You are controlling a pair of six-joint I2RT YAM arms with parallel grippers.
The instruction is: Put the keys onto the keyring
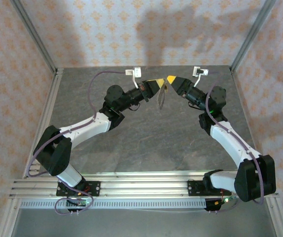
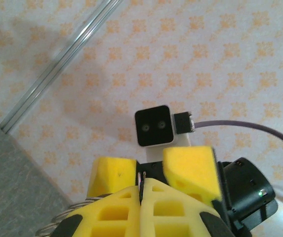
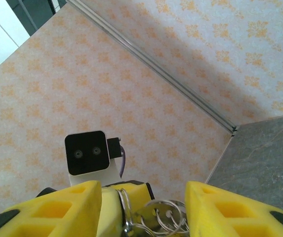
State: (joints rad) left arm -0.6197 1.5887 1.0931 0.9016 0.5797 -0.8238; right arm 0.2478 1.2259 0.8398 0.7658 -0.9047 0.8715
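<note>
Walls, top view: pale paper (image 1: pixel 131 29) with an orange motif, held in aluminium posts.
Bench, top view: grey stone-look bench (image 1: pixel 146 138), with a slotted rail along its near edge.
Arms, top view: both reach to the far middle, and their yellow tips almost meet above the bench.
Left end effector, top view: the left end effector (image 1: pixel 158 83) points right, just beside the right end effector (image 1: pixel 171 79).
Keyring, top view: the thin wire keyring (image 1: pixel 161 96) hangs below the two tips, off the bench.
Left end effector, left wrist view: the fingers of the left end effector (image 2: pixel 142 186) are pressed together, pinching a thin metal edge of the keyring (image 2: pixel 67 217). Its wire loops curve out at lower left.
Right end effector, left wrist view: it faces the camera, with yellow fingers (image 2: pixel 188 165) spread on either side of the left tip. Its black wrist camera (image 2: pixel 153 127) sits above.
Right end effector, right wrist view: its fingers (image 3: pixel 57 212) stand apart, gripping nothing.
Keyring, right wrist view: the wire loops of the keyring (image 3: pixel 168 217) sit in that gap, against the left end effector (image 3: pixel 129 192).
Keys, right wrist view: a flat silvery piece lies among the loops, and I cannot tell whether it is a key.
Opposite camera, right wrist view: the black-faced unit (image 3: pixel 84 153) sits above the left tip.
</note>
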